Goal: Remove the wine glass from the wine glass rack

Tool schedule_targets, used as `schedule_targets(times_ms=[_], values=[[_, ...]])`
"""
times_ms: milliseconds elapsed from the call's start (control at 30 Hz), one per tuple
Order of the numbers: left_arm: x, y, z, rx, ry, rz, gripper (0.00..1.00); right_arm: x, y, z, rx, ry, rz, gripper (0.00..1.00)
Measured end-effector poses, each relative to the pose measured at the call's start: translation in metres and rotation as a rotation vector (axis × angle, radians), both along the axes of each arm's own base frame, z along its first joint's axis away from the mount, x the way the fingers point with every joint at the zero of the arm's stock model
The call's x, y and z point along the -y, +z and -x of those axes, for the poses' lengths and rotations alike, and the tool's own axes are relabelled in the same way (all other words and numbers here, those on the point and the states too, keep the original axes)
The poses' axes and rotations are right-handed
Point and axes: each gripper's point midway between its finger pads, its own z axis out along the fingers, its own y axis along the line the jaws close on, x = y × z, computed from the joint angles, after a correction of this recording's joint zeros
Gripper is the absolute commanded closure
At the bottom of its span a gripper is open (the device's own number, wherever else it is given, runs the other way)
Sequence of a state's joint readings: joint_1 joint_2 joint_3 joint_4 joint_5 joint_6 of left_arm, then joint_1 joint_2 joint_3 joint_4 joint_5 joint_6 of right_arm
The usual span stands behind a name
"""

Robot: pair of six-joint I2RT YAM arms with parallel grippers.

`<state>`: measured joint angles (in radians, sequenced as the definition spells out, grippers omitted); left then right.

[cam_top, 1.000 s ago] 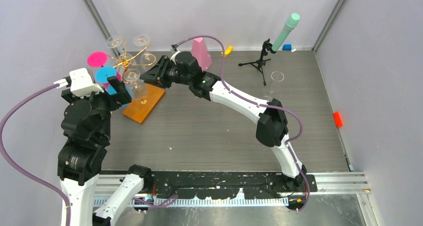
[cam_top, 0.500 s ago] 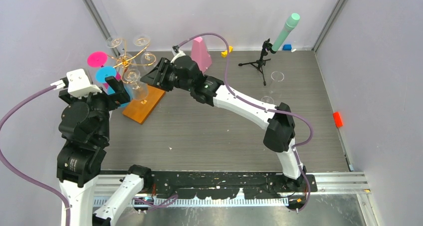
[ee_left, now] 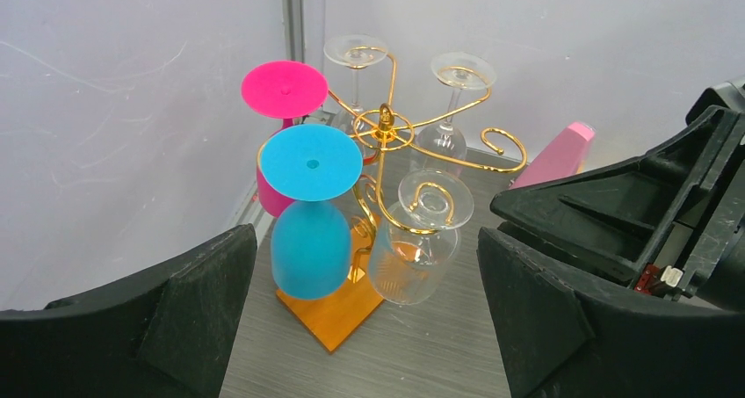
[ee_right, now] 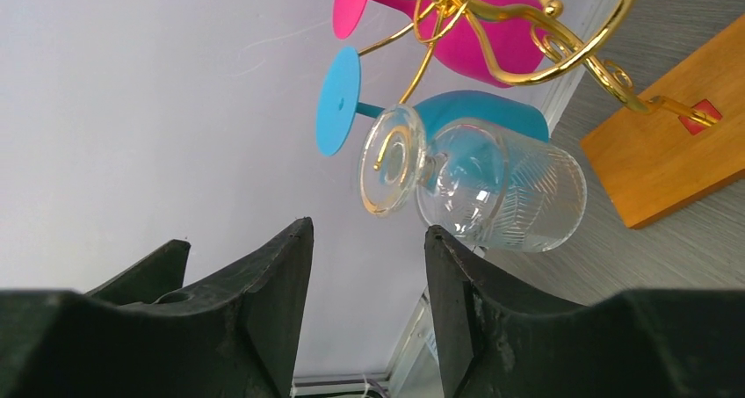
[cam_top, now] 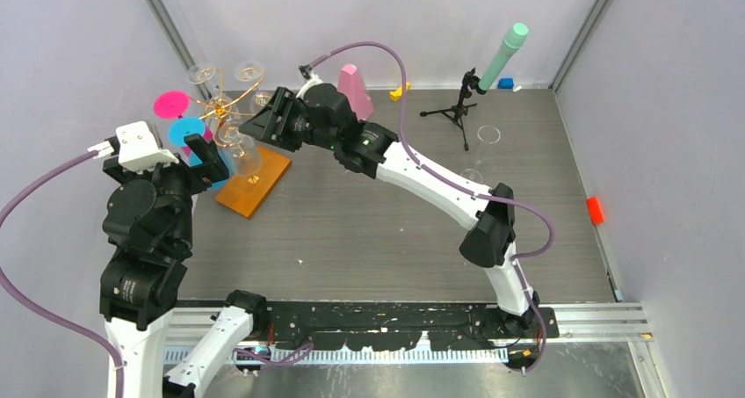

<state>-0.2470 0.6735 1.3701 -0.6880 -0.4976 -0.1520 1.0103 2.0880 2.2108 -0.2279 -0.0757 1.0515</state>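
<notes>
The gold wire wine glass rack [cam_top: 220,110] stands on an orange-brown wooden base [cam_top: 255,183] at the far left. Hanging upside down from it are a clear ribbed wine glass [ee_left: 417,249], a blue one [ee_left: 309,240], a pink one [ee_left: 283,95] and two more clear ones [ee_left: 450,108]. My right gripper [cam_top: 261,126] is open, just right of the clear ribbed glass [ee_right: 501,187], which sits a little beyond its fingertips [ee_right: 299,240]. My left gripper [cam_top: 209,159] is open and empty, near the rack's front left side.
A pink wedge block [cam_top: 354,93] stands behind the right arm. A small black tripod with a mint-green tube [cam_top: 479,82] stands at the back right. A clear wine glass stands on the table near it. A red block [cam_top: 595,209] sits at the right wall.
My right gripper has moved up a little. The left arm has barely moved.
</notes>
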Motion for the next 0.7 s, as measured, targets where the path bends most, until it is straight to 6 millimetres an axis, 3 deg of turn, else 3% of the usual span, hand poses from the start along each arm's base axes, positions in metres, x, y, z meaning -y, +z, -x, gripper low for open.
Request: schedule_targets(times_ms=[433,700], values=[[0.0,0.0,0.0,0.003,0.0,0.001,0.0,-0.011,-0.03,-0.004,-0.033,0.026,0.047,0.46],[0.0,0.001,0.002,0.007,0.0,0.002,0.0,-0.016,-0.022,-0.004,-0.012,0.046,0.006,0.5]])
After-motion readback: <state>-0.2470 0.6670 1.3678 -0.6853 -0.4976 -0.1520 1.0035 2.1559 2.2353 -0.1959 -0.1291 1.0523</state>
